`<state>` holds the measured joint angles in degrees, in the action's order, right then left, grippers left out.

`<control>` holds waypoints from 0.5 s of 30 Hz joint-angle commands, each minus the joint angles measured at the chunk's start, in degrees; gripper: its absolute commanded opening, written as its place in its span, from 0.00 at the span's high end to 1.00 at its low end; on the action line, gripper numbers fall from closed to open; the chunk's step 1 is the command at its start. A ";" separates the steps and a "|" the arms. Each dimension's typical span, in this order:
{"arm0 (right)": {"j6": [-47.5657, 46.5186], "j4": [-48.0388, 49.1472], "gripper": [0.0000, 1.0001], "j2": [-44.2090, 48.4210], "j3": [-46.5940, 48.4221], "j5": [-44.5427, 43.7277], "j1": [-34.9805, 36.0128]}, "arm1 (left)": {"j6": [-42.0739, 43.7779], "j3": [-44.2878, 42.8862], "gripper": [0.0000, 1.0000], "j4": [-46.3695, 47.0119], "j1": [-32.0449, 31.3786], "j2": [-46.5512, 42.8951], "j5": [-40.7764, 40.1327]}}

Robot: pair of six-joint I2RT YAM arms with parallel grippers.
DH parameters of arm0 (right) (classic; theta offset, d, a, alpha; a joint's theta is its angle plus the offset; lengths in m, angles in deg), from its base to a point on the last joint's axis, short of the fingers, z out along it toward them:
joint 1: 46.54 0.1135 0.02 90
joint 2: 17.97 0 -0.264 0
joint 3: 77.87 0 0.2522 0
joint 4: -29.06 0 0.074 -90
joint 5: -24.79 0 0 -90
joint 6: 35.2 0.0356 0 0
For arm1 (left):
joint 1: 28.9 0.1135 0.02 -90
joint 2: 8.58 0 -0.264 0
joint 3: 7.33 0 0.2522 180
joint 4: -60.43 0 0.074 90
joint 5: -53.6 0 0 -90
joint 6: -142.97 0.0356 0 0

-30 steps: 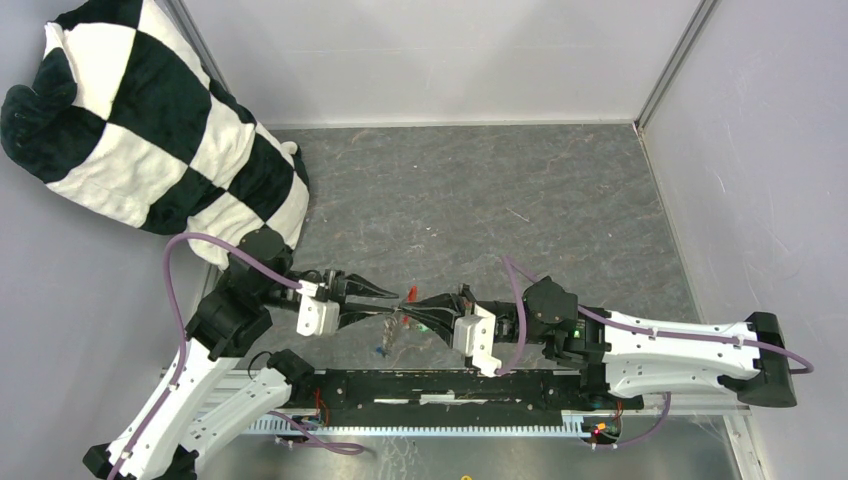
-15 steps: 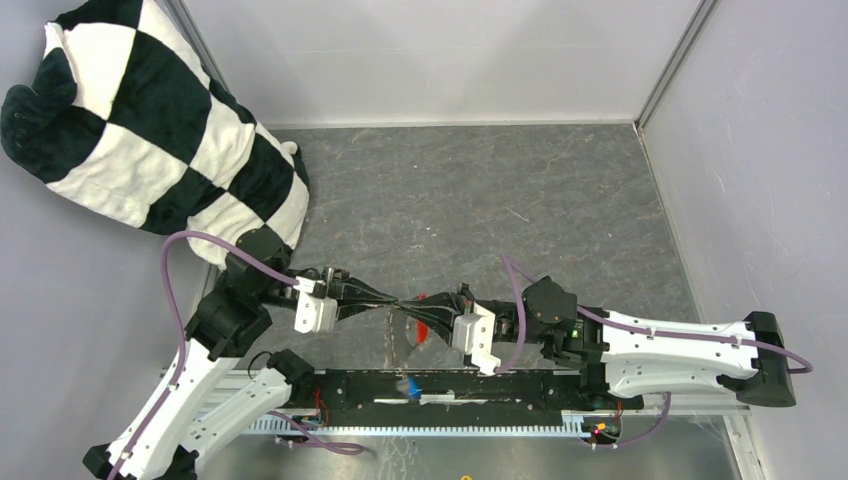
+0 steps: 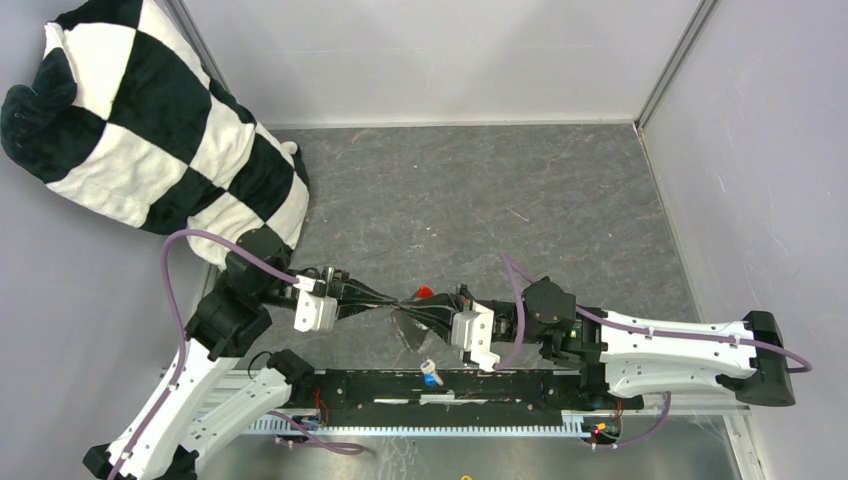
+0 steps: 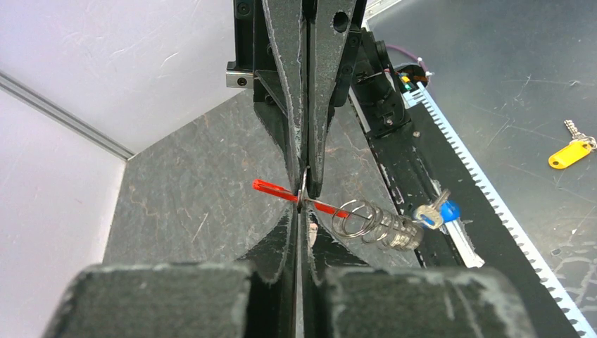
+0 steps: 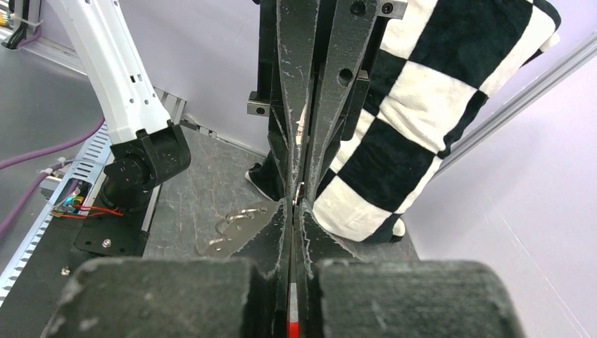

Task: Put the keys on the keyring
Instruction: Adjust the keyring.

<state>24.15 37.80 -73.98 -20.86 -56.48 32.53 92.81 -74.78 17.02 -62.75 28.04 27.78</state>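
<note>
left fingers (image 4: 279, 248) and right fingers (image 4: 288, 105), both clenched, pinch the keyring (image 4: 271, 188) tip to tip.

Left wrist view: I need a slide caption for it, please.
Left pincer and right pincer pinch the keyring; blue key at its chain's end.

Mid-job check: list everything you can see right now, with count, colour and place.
keyring: one, thin ring with red tag, pinched between the gripper tips
ring coil: one, silver, seemingly hanging from the keyring
blue key: one, blue head, at the coil's end
green key: none seen
yellow tag: one, yellow, on the dark surface beyond the rail
cushion: one, black-and-white checked, far left corner
table: one, grey
left gripper: black, shut on keyring
right gripper: black, shut on keyring
</note>
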 commanded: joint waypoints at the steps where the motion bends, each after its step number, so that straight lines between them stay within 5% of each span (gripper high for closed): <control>1: 1.43 1.76 0.99 -1.10 1.38 -1.06 0.03 | -2.91 -0.97 0.98 2.15 -0.18 0.03 1.90; 4: 2.21 -0.44 0.97 -0.98 2.05 -2.03 0.03 | -3.50 -0.71 0.98 2.27 -0.21 -0.17 0.87; 6: 2.91 -2.40 0.80 -0.36 2.48 -3.36 -0.05 | -3.25 -0.11 0.98 1.86 -0.23 -0.58 -0.61; 11: 3.68 -11.73 0.56 0.83 5.98 -5.64 -0.17 | 7.97 -0.95 0.98 -8.57 -0.20 0.52 -3.54; 15: 2.93 -24.61 0.52 -1.92 14.28 -6.66 -0.27 | 16.29 -2.24 0.98 -14.90 -0.25 2.48 -6.50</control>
<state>26.69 24.53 -74.44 -15.40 -60.76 32.47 98.60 -74.72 9.19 -62.79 28.74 24.29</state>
